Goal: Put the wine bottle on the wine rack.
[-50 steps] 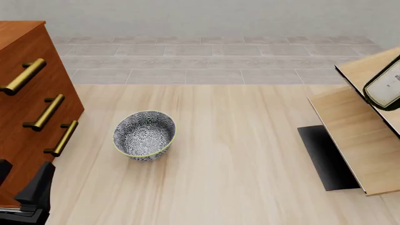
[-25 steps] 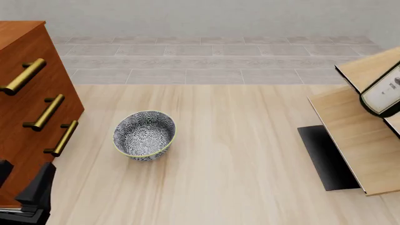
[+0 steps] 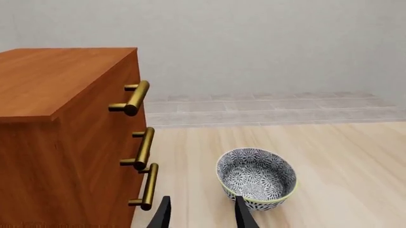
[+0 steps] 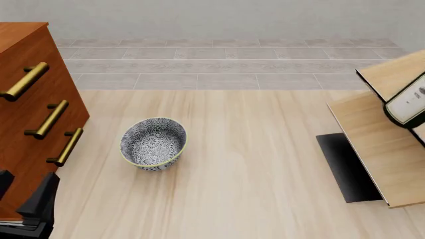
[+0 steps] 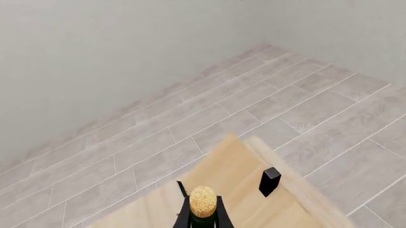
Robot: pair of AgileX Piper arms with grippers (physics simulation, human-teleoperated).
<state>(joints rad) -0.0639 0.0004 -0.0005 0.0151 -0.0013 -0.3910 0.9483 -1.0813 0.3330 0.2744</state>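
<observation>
The wine bottle (image 4: pixel 407 105), dark green with a white label, hangs tilted over the wine rack (image 4: pixel 375 142) at the front view's right edge, cut off by the frame. In the right wrist view its tan cork (image 5: pixel 203 201) points away from the rack's pale panels (image 5: pixel 236 186), and my right gripper (image 5: pixel 203 221) is shut on the neck just behind it. The right gripper itself is outside the front view. My left gripper (image 3: pixel 202 217) is open and holds nothing; it sits low beside the cabinet, short of the bowl, and shows at the front view's bottom left (image 4: pixel 37 205).
A patterned blue-and-white bowl (image 4: pixel 153 143) stands left of the table's centre. A reddish-brown drawer cabinet (image 4: pixel 30 119) with brass handles fills the left side. The rack's flat black base (image 4: pixel 345 167) lies on the table to the right. Grey tiled floor lies beyond the table.
The wine bottle has sunk slightly lower over the rack's panels. The left arm, bowl and cabinet have not moved.
</observation>
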